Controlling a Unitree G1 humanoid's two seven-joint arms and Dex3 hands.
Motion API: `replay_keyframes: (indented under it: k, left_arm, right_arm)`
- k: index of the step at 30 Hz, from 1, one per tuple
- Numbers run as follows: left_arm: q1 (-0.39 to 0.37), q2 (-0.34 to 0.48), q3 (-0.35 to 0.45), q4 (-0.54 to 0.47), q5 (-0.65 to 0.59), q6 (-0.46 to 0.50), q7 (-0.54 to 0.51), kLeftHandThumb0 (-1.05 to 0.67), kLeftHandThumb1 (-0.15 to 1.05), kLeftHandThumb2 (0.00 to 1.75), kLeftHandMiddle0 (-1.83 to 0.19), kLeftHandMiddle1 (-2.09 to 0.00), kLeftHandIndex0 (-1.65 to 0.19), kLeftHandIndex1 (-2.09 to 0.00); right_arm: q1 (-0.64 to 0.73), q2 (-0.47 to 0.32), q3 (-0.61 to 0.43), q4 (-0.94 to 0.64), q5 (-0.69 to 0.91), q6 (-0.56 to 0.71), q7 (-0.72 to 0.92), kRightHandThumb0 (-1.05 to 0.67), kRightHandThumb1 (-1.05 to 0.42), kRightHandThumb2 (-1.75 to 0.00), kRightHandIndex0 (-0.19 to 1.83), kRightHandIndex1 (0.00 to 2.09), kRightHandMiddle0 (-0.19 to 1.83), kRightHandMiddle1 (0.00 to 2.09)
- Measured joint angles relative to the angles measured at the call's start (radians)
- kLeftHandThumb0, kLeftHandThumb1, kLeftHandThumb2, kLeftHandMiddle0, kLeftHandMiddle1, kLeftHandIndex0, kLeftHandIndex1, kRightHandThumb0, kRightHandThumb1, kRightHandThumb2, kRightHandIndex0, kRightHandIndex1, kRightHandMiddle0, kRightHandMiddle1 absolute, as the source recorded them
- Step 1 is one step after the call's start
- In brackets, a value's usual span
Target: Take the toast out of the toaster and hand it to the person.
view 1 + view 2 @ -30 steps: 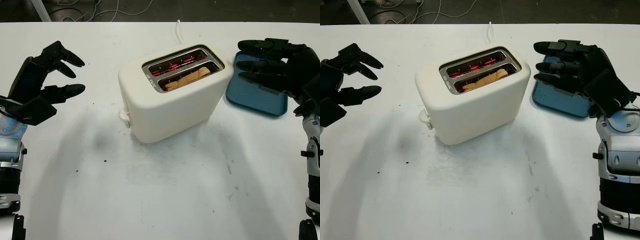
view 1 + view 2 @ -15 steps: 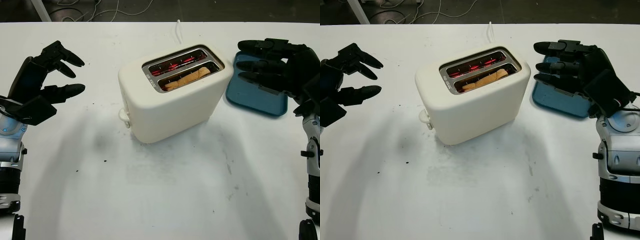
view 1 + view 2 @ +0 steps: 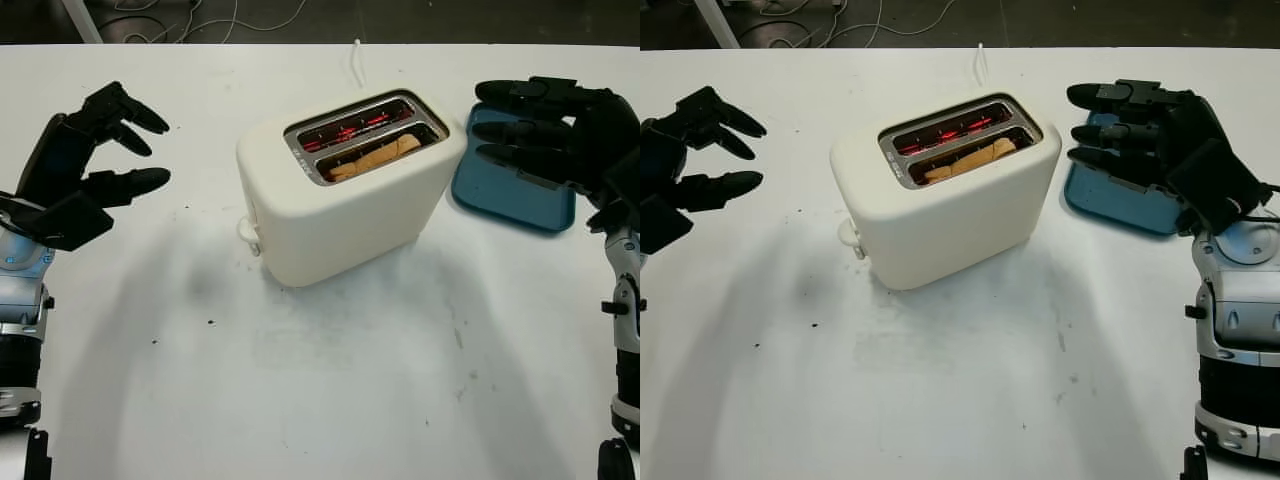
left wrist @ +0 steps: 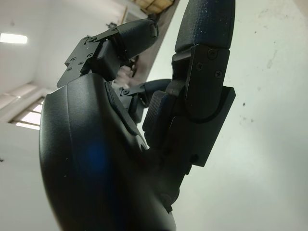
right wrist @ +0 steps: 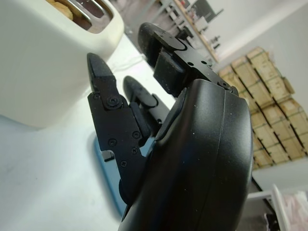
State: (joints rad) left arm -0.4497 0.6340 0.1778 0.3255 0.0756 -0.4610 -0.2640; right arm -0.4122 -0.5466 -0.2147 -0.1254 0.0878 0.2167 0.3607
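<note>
Toast [image 3: 374,157] down in near slot of cream toaster [image 3: 340,215] at mid table [image 3: 300,400], far slot glowing red; left robot hand [image 3: 85,165] open, well apart; right robot hand [image 3: 545,135] open above blue tray [image 3: 510,200], just beside toaster, likely staged for pickup

Most of the toast [image 3: 375,157] sunk inside the toaster [image 3: 345,190] slot, blue tray [image 3: 510,193] partly behind the right robot hand [image 3: 545,130].
</note>
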Motion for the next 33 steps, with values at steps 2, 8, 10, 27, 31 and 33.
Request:
replay_keyframes:
  k: [2, 8, 10, 27, 31, 33]
  left_arm:
    - [0.0, 0.0, 0.0, 0.0, 0.0, 0.0, 0.0, -1.05, 0.92, 0.26, -0.43, -1.4, -0.3, -1.31]
    - [0.0, 0.0, 0.0, 0.0, 0.0, 0.0, 0.0, -1.05, 0.92, 0.26, -0.42, -1.4, -0.3, -1.3]
    - [0.0, 0.0, 0.0, 0.0, 0.0, 0.0, 0.0, -1.05, 0.92, 0.27, -0.42, -1.4, -0.3, -1.3]
    - [0.0, 0.0, 0.0, 0.004, 0.0, -0.007, 0.0, -1.05, 0.92, 0.27, -0.42, -1.39, -0.29, -1.3]
    - [0.0, 0.0, 0.0, 0.004, 0.0, -0.008, 0.0, -1.05, 0.92, 0.27, -0.42, -1.4, -0.3, -1.3]
    - [0.0, 0.0, 0.0, 0.004, 0.0, -0.008, 0.0, -1.05, 0.92, 0.27, -0.42, -1.4, -0.3, -1.31]
  right_arm:
    - [0.0, 0.0, 0.0, 0.0, 0.0, 0.0, 0.0, -0.24, -0.81, 0.0, 0.88, 0.02, 0.78, 0.0]
    - [0.0, 0.0, 0.0, 0.0, 0.0, 0.0, 0.0, -0.24, -0.81, 0.0, 0.88, 0.02, 0.78, 0.0]
    - [0.0, 0.0, 0.0, -0.001, 0.0, 0.0, 0.0, -0.23, -0.81, 0.0, 0.88, 0.02, 0.78, 0.0]
    - [0.0, 0.0, 0.0, 0.0, 0.002, 0.0, 0.0, -0.23, -0.81, 0.0, 0.88, 0.03, 0.79, 0.0]
    - [0.0, 0.0, 0.0, -0.001, 0.002, 0.0, 0.0, -0.24, -0.81, 0.0, 0.88, 0.03, 0.79, 0.0]
    - [0.0, 0.0, 0.0, -0.001, 0.002, 0.0, 0.0, -0.24, -0.81, 0.0, 0.88, 0.03, 0.79, 0.0]
